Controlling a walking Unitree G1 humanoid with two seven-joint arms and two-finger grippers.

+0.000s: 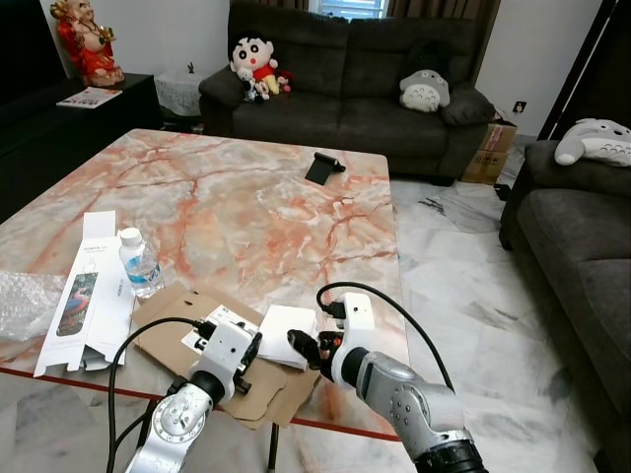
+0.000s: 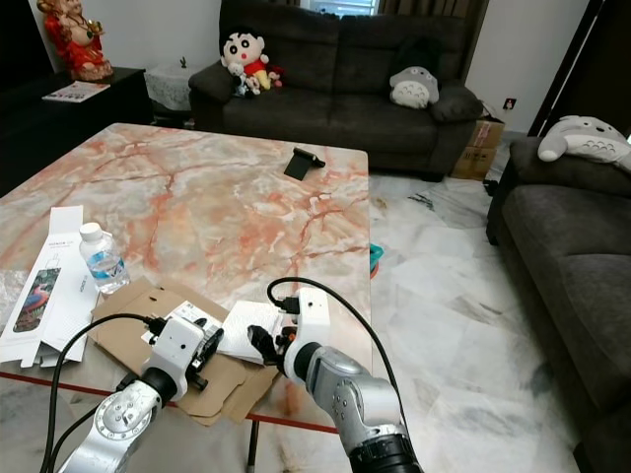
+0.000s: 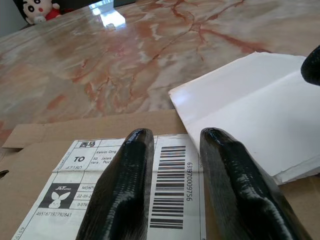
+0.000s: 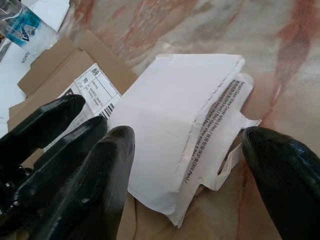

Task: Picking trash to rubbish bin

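- Trash on the near edge of the pink-veined marble tabletop (image 1: 246, 187): one white torn-open paper mailer (image 1: 286, 335) lying partly on one flattened brown cardboard sheet with a shipping label (image 1: 163, 335).
- Further items at the near left: one clear plastic water bottle with a white cap (image 1: 141, 263), upright; one long white flattened product carton (image 1: 84, 296); one piece of clear bubble wrap (image 1: 25, 301) at the left edge.
- One black phone-like object (image 1: 321, 166) lies at the far side, well apart from the trash.
- Right end effector (image 4: 182, 165): fingers spread wide, straddling the white mailer's near end, holding nothing. Judged to be set up for a grasp not yet closed.
- Left end effector (image 3: 170, 185): fingers (image 3: 125, 190) parted with a narrow gap, low over the barcode label on the cardboard; released, nothing held. Contact with the sheet cannot be confirmed.
- Progress, as a judgement: early stage. All five trash items counted remain on the tabletop; none lifted. No rubbish bin can be identified, so carrying and disposal remain outstanding.
- Background: two dark grey sofas (image 1: 345, 89), four soft toys counted on them, one red figurine (image 1: 87, 39) at far left.
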